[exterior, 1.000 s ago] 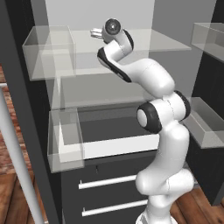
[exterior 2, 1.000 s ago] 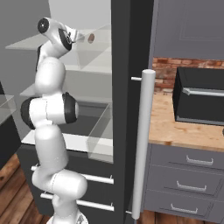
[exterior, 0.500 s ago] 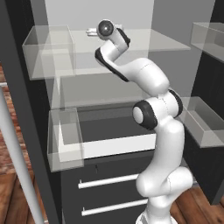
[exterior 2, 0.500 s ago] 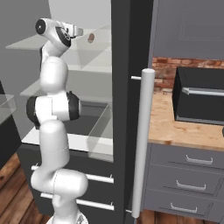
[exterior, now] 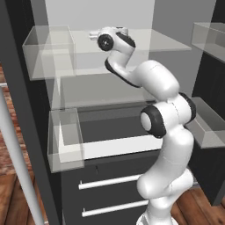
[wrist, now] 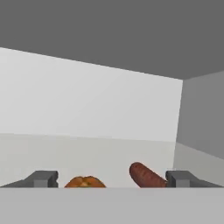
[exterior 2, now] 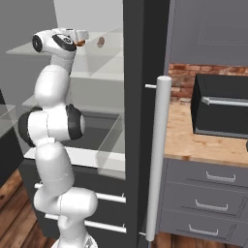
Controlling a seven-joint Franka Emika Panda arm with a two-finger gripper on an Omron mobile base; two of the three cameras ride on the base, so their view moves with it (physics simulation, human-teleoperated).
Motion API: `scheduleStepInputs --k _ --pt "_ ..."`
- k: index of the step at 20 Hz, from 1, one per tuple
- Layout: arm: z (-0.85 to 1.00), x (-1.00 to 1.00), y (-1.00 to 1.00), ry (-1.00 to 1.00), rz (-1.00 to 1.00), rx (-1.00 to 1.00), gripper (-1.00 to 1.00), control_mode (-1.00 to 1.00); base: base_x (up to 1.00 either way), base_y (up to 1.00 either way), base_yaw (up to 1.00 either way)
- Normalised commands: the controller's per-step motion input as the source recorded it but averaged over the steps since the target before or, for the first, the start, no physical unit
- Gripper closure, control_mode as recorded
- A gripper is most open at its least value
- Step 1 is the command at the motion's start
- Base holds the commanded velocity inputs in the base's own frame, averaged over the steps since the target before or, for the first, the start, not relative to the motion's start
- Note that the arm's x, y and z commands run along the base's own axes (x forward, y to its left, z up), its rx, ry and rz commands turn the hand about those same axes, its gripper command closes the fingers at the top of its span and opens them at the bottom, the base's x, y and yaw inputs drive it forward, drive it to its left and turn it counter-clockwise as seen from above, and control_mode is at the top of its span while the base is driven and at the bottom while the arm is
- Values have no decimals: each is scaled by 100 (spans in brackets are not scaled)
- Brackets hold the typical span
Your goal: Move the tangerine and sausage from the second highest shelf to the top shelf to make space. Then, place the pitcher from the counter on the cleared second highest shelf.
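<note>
- Orange tangerine (wrist: 85, 182) sits low between the claw (wrist: 112, 179) tips, on the pale top shelf (wrist: 65, 153).
- Reddish-brown sausage (wrist: 145, 175) lies just beside it, near the right tip.
- Claw jaws stand wide apart, holding nothing.

A rendered kitchen: an open fridge (exterior: 26, 110) with glass shelves (exterior: 158, 41), a wooden bench (exterior 2: 203, 145) over grey drawers (exterior 2: 208, 203), a black microwave (exterior 2: 220, 114), a red brick wall (exterior 2: 181, 80) behind, and dark wood flooring (exterior: 13, 202).
</note>
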Motion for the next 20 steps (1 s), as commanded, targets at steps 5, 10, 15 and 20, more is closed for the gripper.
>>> scheduleStepInputs --k 5,10,15,20 --pt "0 -100 -16 -9 -4 -4 -100 -100 0 0 0" --pt "9 -100 0 0 -5 -1 -100 -100 0 0 0" --pt "32 -100 0 7 -6 0 -100 -100 0 0 0" --pt "20 -100 0 20 -5 0 -100 -100 0 0 0"
